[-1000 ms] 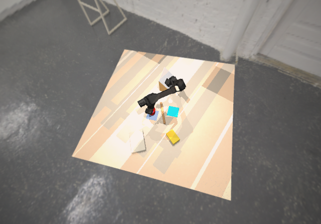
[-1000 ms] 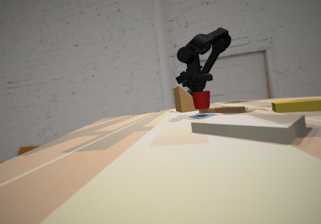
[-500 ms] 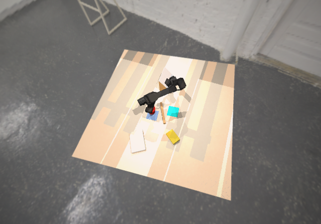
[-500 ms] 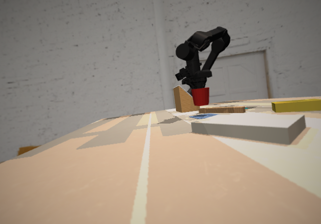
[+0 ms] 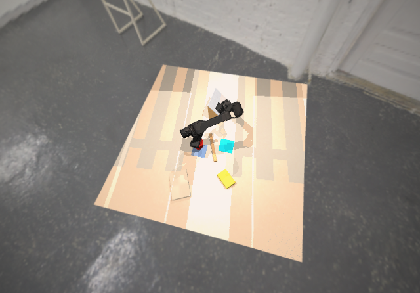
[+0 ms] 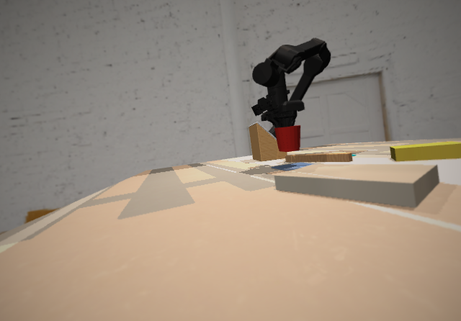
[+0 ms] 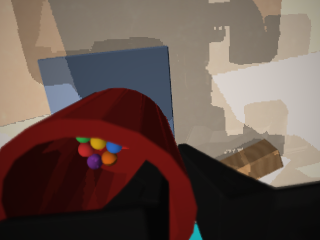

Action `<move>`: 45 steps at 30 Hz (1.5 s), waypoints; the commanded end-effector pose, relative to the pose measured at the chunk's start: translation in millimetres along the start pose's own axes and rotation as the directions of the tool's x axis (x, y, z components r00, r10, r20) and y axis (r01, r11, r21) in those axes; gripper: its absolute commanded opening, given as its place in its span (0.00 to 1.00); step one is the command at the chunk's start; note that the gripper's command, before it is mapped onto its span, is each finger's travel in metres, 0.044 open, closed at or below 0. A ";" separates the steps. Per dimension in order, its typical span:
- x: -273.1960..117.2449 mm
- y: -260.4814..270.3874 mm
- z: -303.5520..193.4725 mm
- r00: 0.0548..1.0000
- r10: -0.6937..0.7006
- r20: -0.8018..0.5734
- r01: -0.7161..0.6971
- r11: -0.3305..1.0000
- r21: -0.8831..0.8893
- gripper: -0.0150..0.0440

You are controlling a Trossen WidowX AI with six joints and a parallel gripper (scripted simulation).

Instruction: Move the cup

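Observation:
The red cup hangs in the air, nearly upright, above the blue pad. My gripper is shut on the cup's wall, one finger inside and one outside. Several coloured marbles lie together inside the cup in the wrist view. The cyan pad lies to the right of the blue pad in the top view; the cup and fingers hide most of it in the wrist view.
A wooden bar lies between the two pads. A yellow block and a flat grey block lie on the near side in the top view. A wooden wedge stands behind, near the arm.

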State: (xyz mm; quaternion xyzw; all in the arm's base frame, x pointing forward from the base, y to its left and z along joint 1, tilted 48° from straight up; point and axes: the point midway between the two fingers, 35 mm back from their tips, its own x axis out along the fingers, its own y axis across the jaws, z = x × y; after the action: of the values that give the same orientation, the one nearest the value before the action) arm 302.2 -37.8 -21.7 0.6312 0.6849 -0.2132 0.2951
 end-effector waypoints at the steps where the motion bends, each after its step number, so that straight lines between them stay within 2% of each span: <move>1: 0.0 -0.3 -0.8 1.000 0.000 0.000 0.000 1.000 0.000 0.25; 45: -1.1 -26.7 -74.4 1.000 0.000 0.001 0.000 1.000 -0.002 0.25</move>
State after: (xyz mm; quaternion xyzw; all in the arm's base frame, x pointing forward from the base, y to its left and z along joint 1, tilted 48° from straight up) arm 269.6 3.8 26.0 0.6287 0.6861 -0.2127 0.2981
